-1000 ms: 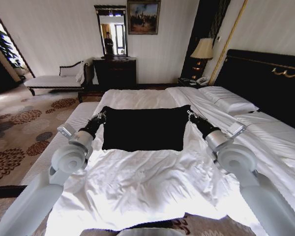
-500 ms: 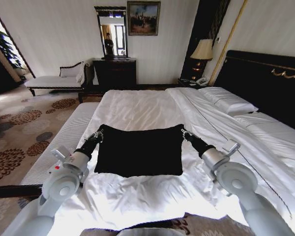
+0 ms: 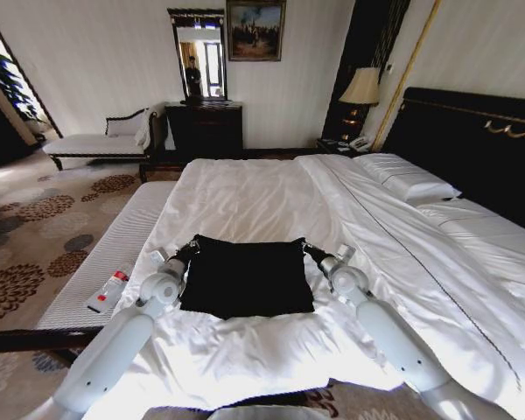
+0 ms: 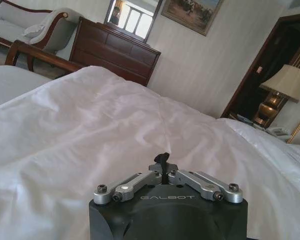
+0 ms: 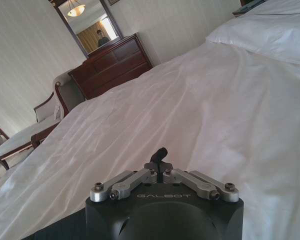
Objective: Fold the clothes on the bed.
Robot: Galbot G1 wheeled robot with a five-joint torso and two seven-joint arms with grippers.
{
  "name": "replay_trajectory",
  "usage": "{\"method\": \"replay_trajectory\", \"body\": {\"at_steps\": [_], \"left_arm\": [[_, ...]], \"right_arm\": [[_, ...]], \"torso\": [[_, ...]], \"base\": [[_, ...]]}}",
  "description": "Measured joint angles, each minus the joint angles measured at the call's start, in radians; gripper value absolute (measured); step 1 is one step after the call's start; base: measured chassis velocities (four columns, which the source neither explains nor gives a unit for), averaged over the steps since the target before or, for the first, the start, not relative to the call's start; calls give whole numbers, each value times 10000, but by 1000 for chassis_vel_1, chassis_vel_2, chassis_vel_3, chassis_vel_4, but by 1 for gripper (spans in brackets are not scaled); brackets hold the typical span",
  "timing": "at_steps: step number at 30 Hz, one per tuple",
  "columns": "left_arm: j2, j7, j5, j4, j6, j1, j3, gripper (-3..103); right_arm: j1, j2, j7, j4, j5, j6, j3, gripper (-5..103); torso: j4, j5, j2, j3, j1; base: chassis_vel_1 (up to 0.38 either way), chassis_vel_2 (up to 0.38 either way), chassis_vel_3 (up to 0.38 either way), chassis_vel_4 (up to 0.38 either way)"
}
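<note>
The clothes, one black T-shirt (image 3: 245, 280), lie as a small dark rectangle on the near half of the bed's white sheet (image 3: 245, 188). My left gripper (image 3: 192, 246) is shut on the shirt's far left corner. My right gripper (image 3: 304, 248) is shut on its far right corner. In the left wrist view a tuft of black fabric (image 4: 163, 158) sticks out of the shut left gripper (image 4: 162, 166). The right wrist view shows the same: a black tuft (image 5: 161, 152) pinched in the right gripper (image 5: 159, 162). The shirt's lettering is hidden.
A striped-cushion bench (image 3: 114, 249) runs along the bed's left side with a small red-and-white object (image 3: 108, 291) on it. Pillows (image 3: 407, 179) and a dark headboard (image 3: 472, 140) are on the right. A dresser (image 3: 204, 127), lamp (image 3: 360, 87) and chaise (image 3: 96, 140) stand at the back wall.
Both grippers have drawn back toward me, pulling the shirt's far edge nearer. The black shape is now shorter and narrower, and the two grippers are closer together.
</note>
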Motion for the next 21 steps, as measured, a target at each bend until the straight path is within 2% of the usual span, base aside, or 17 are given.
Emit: {"method": "replay_trajectory", "body": {"at_steps": [2,6,7,12,17,21], "left_arm": [[-121,94,60,430,-24,-378,224,0],[-713,492,443,2245,-188,-1554,712,0],[-713,492,443,2245,-188,-1554,712,0],[-1275,1287,1066,4282,-544,-2202,843,0],[-1611,1877,1396,5134,-903,-2382,802,0],[-1731,2250,1600,5359,-1209,-2282,699,0]], "right_arm": [[301,159,-70,-418,-98,93,-162,0],[1088,794,-273,-1764,-389,398,-481,0],[1088,794,-273,-1764,-389,398,-481,0],[1448,1309,-682,-2871,-1152,878,-818,0],[1500,1674,-831,-3332,-1403,1325,-793,0],[1353,1849,-955,-3427,-1651,1755,-761,0]], "torso": [[0,-1,0,0,0],[-4,-2,1,-2,-2],[-4,-2,1,-2,-2],[-1,-2,1,-1,-3],[-3,-2,2,-3,-4],[-3,0,3,-4,-5]], "base": [[0,0,0,0],[0,0,0,0],[0,0,0,0],[0,0,0,0],[0,0,0,0],[0,0,0,0]]}}
